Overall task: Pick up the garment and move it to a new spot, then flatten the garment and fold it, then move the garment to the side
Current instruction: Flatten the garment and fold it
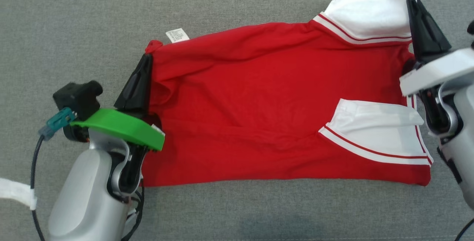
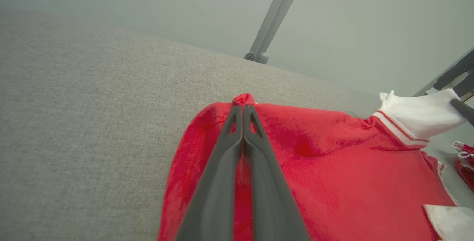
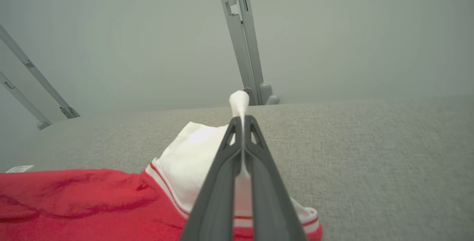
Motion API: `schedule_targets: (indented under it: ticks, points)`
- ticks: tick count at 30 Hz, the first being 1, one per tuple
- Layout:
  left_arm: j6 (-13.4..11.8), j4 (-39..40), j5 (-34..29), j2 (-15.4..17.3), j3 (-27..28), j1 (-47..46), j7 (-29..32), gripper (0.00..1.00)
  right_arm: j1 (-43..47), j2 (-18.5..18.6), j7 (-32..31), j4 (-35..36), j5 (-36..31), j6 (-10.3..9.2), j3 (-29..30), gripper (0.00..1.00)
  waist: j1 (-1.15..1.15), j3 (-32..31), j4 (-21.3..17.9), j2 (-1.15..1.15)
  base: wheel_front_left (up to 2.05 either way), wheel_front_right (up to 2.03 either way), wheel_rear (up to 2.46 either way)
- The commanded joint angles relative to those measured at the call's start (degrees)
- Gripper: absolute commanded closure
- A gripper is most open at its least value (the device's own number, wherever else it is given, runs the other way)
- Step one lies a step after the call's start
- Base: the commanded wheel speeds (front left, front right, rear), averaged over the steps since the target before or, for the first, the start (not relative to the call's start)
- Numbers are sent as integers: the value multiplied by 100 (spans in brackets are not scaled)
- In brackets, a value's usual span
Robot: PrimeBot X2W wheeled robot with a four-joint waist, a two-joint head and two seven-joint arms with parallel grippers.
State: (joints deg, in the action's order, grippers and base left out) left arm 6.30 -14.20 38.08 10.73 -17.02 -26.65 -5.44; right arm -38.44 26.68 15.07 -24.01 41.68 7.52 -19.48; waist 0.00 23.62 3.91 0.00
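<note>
STATUS | shirt point(image 1: 259, 104) lies partly folded, lightly wrinkled, mid-surface point(image 1: 74, 19), short of the far edge | my left gripper point(image 1: 147, 61) pinches its red corner point(image 1: 153, 44); my right gripper point(image 1: 411, 2) pinches the white sleeve point(image 1: 370, 7) | JUDGED: relocation done, flattening done, folding under way | LEFT: finish folding, move aside

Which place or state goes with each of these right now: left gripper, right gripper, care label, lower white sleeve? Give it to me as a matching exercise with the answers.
Column 1
1. left gripper
2. right gripper
3. care label
4. lower white sleeve

Column 2
A. folded over onto the red fabric
B. shut on a red corner of the garment
C. lying on the grey surface just past the garment's far edge
D. shut on the upper white sleeve

Pairs: 1-B, 2-D, 3-C, 4-A
</note>
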Motion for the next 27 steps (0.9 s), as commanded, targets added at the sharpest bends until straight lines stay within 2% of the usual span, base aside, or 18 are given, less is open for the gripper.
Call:
schedule_targets:
  ticks: [1,6,11,18,19,20,21,22,23,27]
  points:
    - [24,147,128,67,57,189,40,100,319,-27,22,176,43,-7,77,100,0,-67,-111,0,0,0,0]
    - [-117,812,651,217,371,1044,239,100,1755,-332,-30,1179,124,-7,607,100,0,-116,-298,0,0,0,0]
    - [-333,1150,734,385,558,1529,334,100,2848,-804,-215,1853,15,-6,1098,100,0,-184,-404,0,0,0,0]
    - [-534,1169,803,434,603,1949,465,100,3610,-1224,-610,2237,-536,-6,1526,100,0,-234,-500,0,0,0,0]
    - [-544,1142,791,416,581,1971,453,95,3616,-1280,-616,2230,-637,-6,1570,100,0,-234,-508,0,0,0,0]
    - [-565,1114,743,405,548,1994,439,64,3628,-1352,-635,2213,-712,-5,1581,86,0,-242,-511,0,0,0,0]
    - [-592,1076,675,405,507,2017,422,18,3627,-1399,-621,2191,-833,-5,1622,56,0,-253,-511,0,0,0,0]
    - [-592,1076,675,405,507,2017,422,18,3627,-1399,-621,2191,-833,-5,1622,56,0,-253,-511,0,0,0,0]
    - [-631,1037,570,416,479,2024,370,0,3607,-1433,-573,2173,-948,-5,1681,0,0,-267,-509,0,0,0,0]
    - [-793,983,143,359,406,2014,-91,0,3501,-1600,-371,2155,-1485,-5,1883,0,0,-344,-470,0,0,0,0]
